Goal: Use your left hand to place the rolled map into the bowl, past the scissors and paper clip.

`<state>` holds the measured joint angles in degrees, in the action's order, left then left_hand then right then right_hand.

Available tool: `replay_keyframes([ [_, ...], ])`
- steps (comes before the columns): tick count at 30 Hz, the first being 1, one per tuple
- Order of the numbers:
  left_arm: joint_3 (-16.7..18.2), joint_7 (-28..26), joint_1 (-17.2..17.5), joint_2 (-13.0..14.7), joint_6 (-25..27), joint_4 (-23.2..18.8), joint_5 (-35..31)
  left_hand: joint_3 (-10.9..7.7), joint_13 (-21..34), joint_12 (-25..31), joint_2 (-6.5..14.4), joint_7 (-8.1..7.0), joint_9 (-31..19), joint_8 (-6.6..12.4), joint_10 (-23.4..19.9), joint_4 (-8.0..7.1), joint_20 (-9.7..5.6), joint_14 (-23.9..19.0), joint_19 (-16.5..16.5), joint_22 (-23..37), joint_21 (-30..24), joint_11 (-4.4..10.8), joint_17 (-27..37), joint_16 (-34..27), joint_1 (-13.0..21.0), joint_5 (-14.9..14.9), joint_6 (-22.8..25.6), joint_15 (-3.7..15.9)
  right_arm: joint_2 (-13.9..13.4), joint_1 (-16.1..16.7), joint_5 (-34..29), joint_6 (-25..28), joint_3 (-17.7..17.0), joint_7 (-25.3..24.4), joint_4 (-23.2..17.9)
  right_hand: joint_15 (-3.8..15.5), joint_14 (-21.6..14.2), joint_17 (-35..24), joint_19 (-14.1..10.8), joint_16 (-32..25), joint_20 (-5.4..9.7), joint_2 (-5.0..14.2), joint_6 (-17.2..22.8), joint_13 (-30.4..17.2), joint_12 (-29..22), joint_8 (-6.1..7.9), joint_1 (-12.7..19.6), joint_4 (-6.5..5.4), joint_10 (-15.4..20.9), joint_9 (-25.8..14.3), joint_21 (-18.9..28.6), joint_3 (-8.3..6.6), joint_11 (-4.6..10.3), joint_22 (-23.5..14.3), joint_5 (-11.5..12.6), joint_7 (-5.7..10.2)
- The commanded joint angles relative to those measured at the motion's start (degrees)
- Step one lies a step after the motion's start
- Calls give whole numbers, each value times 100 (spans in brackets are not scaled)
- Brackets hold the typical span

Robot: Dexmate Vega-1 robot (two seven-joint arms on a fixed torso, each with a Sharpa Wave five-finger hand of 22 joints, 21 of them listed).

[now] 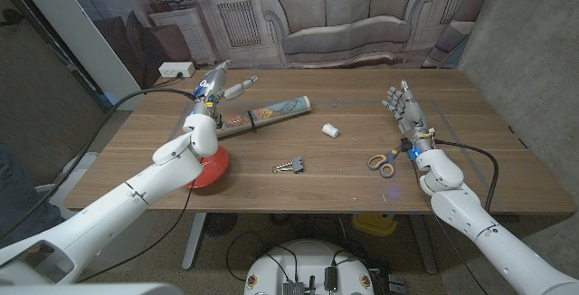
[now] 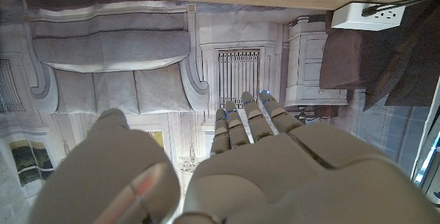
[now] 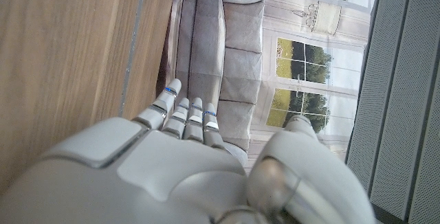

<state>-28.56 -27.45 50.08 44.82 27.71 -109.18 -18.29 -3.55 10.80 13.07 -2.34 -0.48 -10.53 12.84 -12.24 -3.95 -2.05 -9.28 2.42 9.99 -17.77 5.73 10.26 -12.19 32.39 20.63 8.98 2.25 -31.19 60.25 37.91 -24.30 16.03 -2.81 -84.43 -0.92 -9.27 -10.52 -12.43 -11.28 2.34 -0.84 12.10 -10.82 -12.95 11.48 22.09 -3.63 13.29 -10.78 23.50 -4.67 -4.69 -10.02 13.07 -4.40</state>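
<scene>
While the left hand (image 1: pixel 220 82) hangs above the far left part of the wooden table (image 1: pixel 344 182), its fingers (image 2: pixel 249 122) are stretched out straight and apart, grasping nothing. The rolled map (image 1: pixel 265 115) lies on the table just to the right of that hand and a little nearer, apart from it, running slantwise with its right end farther away; a dark band wraps its middle, and its printed pattern is too small to read. The red bowl (image 1: pixel 210 169) sits near the left front edge, partly hidden behind the left arm. The paper clip (image 1: pixel 290 165) lies near the middle of the table, to the right of the bowl. The scissors (image 1: pixel 383 160), with orange handles, lie farther right, just beside the right wrist. A small white roll (image 1: pixel 330 130) rests between the map and the scissors. The right hand (image 1: pixel 404 106) is raised at the right side, fingers (image 3: pixel 184 112) spread and released, holding nothing. No writing or brand can be made out anywhere.
</scene>
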Motion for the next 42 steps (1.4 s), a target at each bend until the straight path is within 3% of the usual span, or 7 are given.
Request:
replay_keyframes([
  [1, -99, 146, -75, 32, 197, -52, -208, 14, 12, 7, -13, 1, -16, 7, -77, 20, -301, -80, 62, 34, 31, -5, 31, 15, 63, 46, 84, 194, -3, -1, 36, 60, -6, -2, -25, -8, -46, -14, -60, 9, 104, 47, 45, -20, -17, 19, 13, 12, 42, -33, -16, 7, -22, -6, -12, 22],
  [30, -514, 611, -411, -49, 1046, -150, -594, 123, 13, -48, -150, -2, -16, -43, -74, 55, -270, -68, 101, 32, 93, -26, 31, 60, 91, 104, 88, 175, 24, -43, 86, -14, -24, 97, 129, -18, -48, -13, -68, 17, 80, 65, 60, -21, -12, 16, 12, 18, 49, -34, -83, 21, -33, -8, -19, 24],
  [42, -732, 858, -605, -34, 1282, -123, -758, 210, 14, -88, -339, -33, -16, -69, -29, 155, -212, -19, 99, 26, 147, -8, 24, 97, 202, 124, 68, 177, 65, -135, 114, -26, -2, 169, 252, -23, -49, -13, -71, 19, 72, 69, 67, -21, -19, 15, 12, 21, 73, -34, -108, 27, -41, -9, -22, 22],
])
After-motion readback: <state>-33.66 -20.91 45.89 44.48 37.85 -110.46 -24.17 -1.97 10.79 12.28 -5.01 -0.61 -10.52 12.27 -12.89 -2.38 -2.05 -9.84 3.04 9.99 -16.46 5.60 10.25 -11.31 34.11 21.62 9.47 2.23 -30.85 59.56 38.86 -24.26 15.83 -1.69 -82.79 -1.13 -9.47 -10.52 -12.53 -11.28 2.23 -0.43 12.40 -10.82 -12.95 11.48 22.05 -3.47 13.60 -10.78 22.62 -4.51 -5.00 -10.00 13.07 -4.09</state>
